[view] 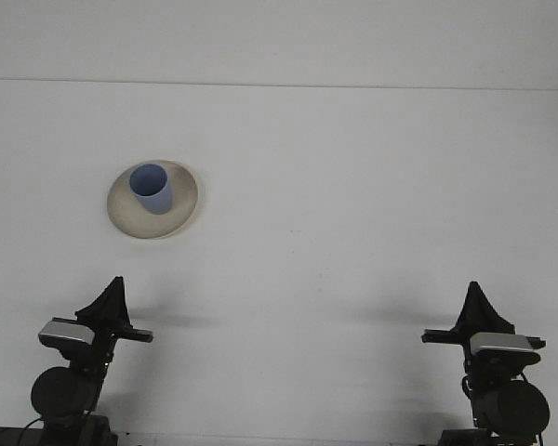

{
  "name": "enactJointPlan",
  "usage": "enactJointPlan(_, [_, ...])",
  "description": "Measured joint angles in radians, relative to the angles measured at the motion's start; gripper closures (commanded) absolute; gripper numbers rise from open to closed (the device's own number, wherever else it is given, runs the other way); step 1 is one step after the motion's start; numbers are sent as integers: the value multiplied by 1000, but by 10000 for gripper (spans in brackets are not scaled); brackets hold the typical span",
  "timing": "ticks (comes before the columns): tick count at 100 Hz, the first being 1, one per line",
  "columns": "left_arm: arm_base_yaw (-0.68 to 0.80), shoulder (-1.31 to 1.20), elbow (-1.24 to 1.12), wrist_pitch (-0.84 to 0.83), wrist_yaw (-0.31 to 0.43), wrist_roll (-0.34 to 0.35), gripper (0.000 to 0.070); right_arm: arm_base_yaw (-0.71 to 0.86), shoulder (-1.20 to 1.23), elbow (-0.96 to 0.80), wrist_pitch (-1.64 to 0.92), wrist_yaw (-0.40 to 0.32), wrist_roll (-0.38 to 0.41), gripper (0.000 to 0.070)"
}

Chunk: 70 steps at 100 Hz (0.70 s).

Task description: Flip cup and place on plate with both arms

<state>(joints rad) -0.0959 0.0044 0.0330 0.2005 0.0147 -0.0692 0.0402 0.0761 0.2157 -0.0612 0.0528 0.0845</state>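
Cup upright on plate; both tools closed, empty, well apart.

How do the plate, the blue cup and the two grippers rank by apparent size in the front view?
1. Plate, the widest.
2. Left gripper and right gripper: alike, so unranked; they sit nearer the camera, which inflates them.
3. Blue cup, standing on the plate, looks smallest.

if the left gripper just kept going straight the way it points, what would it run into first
Probably the beige plate holding the blue cup: the left gripper points up the table, roughly toward it. Depth is unclear, so it might pass just left of it.
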Motion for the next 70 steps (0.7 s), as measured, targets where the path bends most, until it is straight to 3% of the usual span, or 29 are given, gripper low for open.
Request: enactJointPlan(70, [0,0,0,-2,0,0,689,-41,-73,-201,114,-11,0,700])
